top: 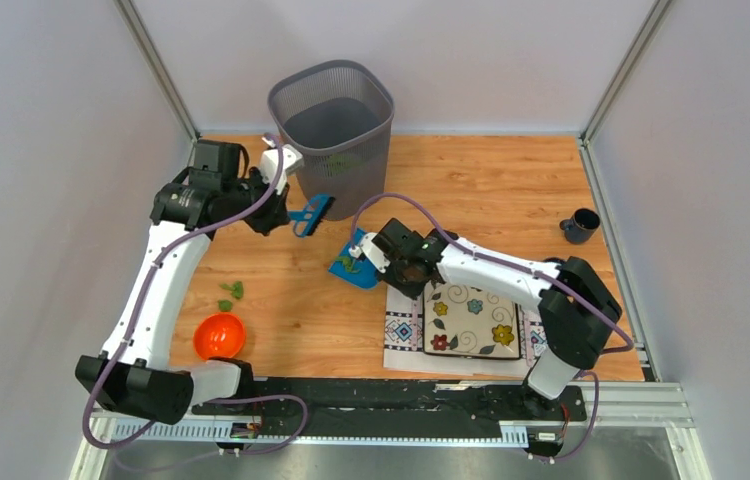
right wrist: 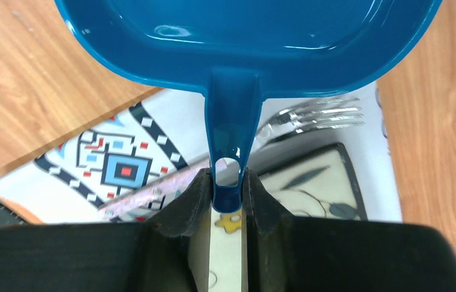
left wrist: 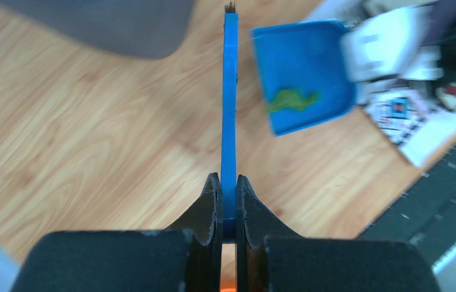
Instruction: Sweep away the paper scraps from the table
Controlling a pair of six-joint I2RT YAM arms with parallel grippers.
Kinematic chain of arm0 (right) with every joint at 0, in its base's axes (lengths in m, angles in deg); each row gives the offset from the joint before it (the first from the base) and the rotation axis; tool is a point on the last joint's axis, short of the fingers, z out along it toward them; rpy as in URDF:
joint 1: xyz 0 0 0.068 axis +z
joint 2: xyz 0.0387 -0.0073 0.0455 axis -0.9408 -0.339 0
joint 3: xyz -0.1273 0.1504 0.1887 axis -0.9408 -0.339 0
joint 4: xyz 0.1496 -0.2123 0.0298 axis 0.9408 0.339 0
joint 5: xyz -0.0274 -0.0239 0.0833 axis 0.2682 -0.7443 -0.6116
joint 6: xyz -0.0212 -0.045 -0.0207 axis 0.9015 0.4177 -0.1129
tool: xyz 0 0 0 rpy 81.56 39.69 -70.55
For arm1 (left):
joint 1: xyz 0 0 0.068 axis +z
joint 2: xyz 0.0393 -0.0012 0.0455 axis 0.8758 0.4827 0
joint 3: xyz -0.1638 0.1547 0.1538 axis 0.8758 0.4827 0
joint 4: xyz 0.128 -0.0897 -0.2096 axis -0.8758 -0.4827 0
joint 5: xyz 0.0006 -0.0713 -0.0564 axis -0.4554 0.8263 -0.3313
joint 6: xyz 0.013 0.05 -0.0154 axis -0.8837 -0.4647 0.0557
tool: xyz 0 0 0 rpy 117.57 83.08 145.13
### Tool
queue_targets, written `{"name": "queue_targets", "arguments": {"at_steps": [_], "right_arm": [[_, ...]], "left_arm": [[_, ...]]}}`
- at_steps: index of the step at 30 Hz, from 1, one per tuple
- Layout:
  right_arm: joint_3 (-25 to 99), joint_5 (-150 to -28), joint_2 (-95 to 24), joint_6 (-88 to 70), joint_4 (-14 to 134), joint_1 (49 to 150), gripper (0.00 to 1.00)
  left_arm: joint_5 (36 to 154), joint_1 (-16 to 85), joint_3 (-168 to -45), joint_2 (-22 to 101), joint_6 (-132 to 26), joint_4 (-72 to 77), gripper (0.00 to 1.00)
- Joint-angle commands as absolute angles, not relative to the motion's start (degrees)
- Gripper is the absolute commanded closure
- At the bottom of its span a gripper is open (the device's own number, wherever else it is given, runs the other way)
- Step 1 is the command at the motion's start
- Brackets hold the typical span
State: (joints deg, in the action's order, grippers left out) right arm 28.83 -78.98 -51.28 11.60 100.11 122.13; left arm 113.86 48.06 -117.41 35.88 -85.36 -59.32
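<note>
My left gripper (top: 276, 213) is shut on a blue brush (top: 311, 213), held above the table (top: 511, 190) near the bin; in the left wrist view the brush handle (left wrist: 230, 115) runs straight out from between the shut fingers. My right gripper (top: 376, 250) is shut on the handle (right wrist: 228, 146) of a blue dustpan (top: 354, 266), lifted off the table. Green paper scraps (left wrist: 291, 100) lie in the pan. More green paper scraps (top: 231, 294) lie on the table at the left, above the orange bowl.
A grey mesh bin (top: 334, 120) stands at the back. An orange bowl (top: 219, 335) sits front left. A white patterned placemat (top: 406, 335) carries a flowered plate (top: 471, 320) and a fork (right wrist: 310, 115). A dark cup (top: 581, 225) stands at the right.
</note>
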Motion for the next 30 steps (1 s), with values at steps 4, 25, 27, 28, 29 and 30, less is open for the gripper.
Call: {"name": "queue_targets", "arguments": {"at_steps": [4,25,27,28,29,30], "right_arm": [[42.37,-79.86,-43.67,10.30,119.17,121.86,1.00],[103.09,-72.50,-66.78,12.05,141.10,112.90,1.00],[108.12,-69.94,-68.97,13.54,138.31,112.55,1.00],[108.48,-66.45,-69.33,14.42,136.46,112.63,1.00],[108.39,-64.59,-69.51,15.30,134.26,112.63,1.00],[107.87,-62.22,-69.95,17.40,128.67,112.63,1.00]], "left_arm": [[98.05,55.60,-109.11,34.23,-87.94,-51.51,1.00],[100.06,55.78,-88.71,33.96,-89.53,-45.00,1.00],[100.41,55.69,-88.53,34.23,-89.44,-44.91,1.00],[100.85,55.69,-88.35,34.31,-89.35,-44.82,1.00],[101.11,55.69,-88.26,34.40,-89.18,-44.73,1.00],[101.38,55.69,-88.18,34.49,-89.26,-44.73,1.00]]}}
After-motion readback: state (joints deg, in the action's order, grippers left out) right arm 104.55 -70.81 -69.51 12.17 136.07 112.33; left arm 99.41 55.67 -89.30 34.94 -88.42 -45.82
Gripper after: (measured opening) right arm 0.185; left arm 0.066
